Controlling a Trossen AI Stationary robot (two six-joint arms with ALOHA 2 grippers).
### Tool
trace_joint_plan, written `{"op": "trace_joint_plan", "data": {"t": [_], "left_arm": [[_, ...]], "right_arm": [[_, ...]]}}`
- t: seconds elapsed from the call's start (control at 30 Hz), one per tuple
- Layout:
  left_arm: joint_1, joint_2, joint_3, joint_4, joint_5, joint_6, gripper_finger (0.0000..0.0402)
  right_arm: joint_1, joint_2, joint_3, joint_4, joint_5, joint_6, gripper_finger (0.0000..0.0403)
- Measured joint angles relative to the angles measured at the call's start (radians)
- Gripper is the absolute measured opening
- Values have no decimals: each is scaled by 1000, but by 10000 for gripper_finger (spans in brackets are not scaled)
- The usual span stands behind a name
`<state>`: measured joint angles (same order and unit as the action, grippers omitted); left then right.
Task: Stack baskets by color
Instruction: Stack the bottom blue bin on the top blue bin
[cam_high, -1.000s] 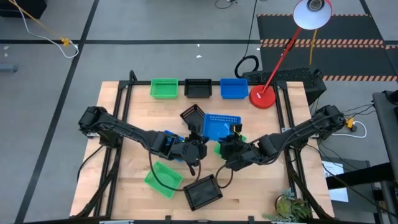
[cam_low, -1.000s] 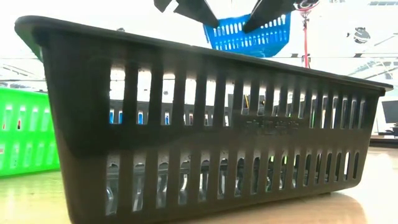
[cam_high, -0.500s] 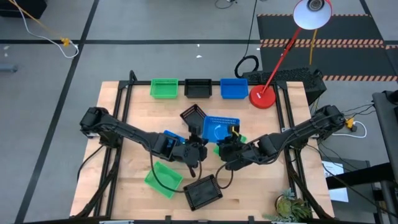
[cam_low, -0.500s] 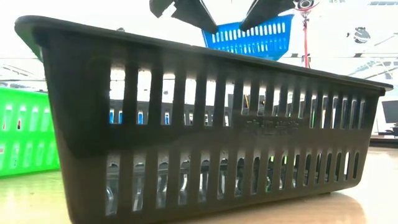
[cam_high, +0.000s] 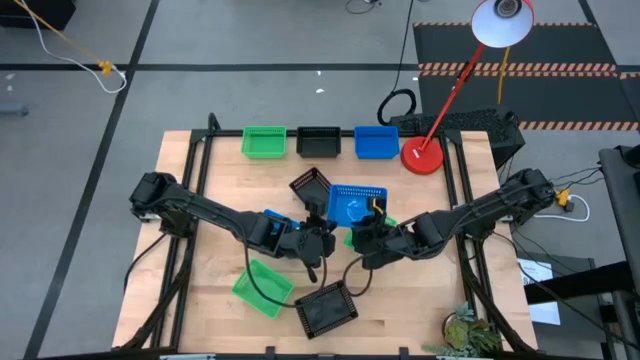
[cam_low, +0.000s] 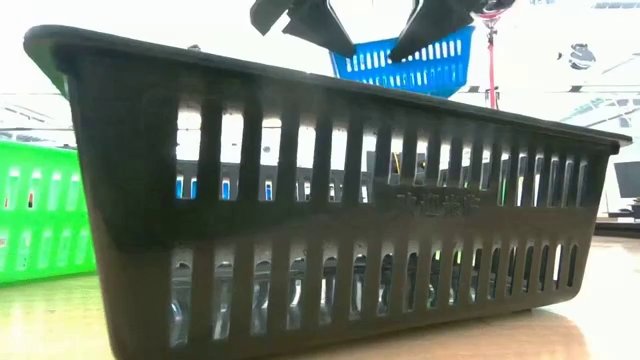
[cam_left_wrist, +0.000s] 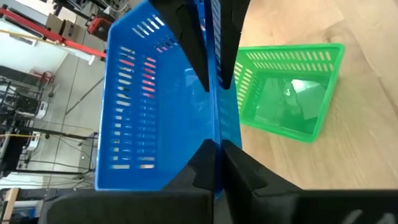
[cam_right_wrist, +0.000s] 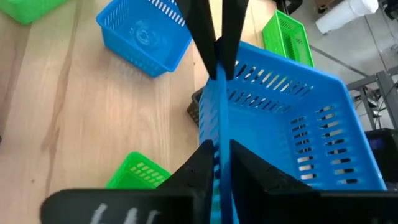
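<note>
A: State the position of the lifted unit.

B: One blue basket (cam_high: 352, 204) sits at the centre of the high view, held clear of the table (cam_high: 200, 300) between both arms. In the low view it appears at upper centre (cam_low: 405, 62), above the rim of a black basket (cam_low: 320, 200) that fills the foreground.

A: Gripper condition?

B: The left gripper (cam_high: 318, 222) is clamped on one wall of the blue basket; its wrist view shows both fingers (cam_left_wrist: 205, 168) pinched flat against the blue rim (cam_left_wrist: 155, 99). The right gripper (cam_high: 372, 215) is clamped on the same wall; its wrist view shows the fingers (cam_right_wrist: 208, 162) closed on the blue edge (cam_right_wrist: 280, 118).

A: Remaining units?

B: Along the upper edge of the table, left to right: a green stack position (cam_high: 263, 141), a black one (cam_high: 319, 141), a blue one (cam_high: 376, 141). How many baskets each holds is not readable from above. A tilted black basket (cam_high: 309, 186) lies just left of the held one. A second blue basket (cam_high: 275, 219) shows partly behind the left arm. A green basket (cam_high: 262, 288) lies at lower left, the foreground black basket (cam_high: 326, 309) at lower centre. Another green basket (cam_high: 356, 238) is partly hidden under the right gripper.

A: Non-task items?

B: A red lamp base (cam_high: 422, 156) stands right of the blue position.
</note>
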<state>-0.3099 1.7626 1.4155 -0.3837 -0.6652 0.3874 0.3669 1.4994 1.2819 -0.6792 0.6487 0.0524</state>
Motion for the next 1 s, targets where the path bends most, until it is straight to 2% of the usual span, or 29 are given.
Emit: {"op": "trace_joint_plan", "data": {"t": [0.13, 0.2, 0.33, 0.47, 0.67, 0.83, 1.0], "left_arm": [[-1, 0, 0, -1, -1, 2, 9], [-1, 0, 0, -1, 0, -8, 24], [-2, 0, 0, 4, -8, -40, 73], [-22, -5, 0, 0, -91, -64, 130], [-69, -59, 0, -18, -139, -130, 187], [-66, -121, -3, -206, -151, -301, 184], [-29, -184, -100, -355, -148, -494, 156]], "right_arm": [[0, 0, 0, 0, -2, 2, 6], [0, 0, 0, -1, -2, 0, 6], [-7, 0, 0, -10, -1, -10, 5], [-21, 0, 0, -29, -5, -21, 3], [-95, -9, 0, -47, -78, -103, 4], [-190, -45, -23, -44, -135, -214, 4], [-357, -107, -61, 16, -321, -354, 4]]}}
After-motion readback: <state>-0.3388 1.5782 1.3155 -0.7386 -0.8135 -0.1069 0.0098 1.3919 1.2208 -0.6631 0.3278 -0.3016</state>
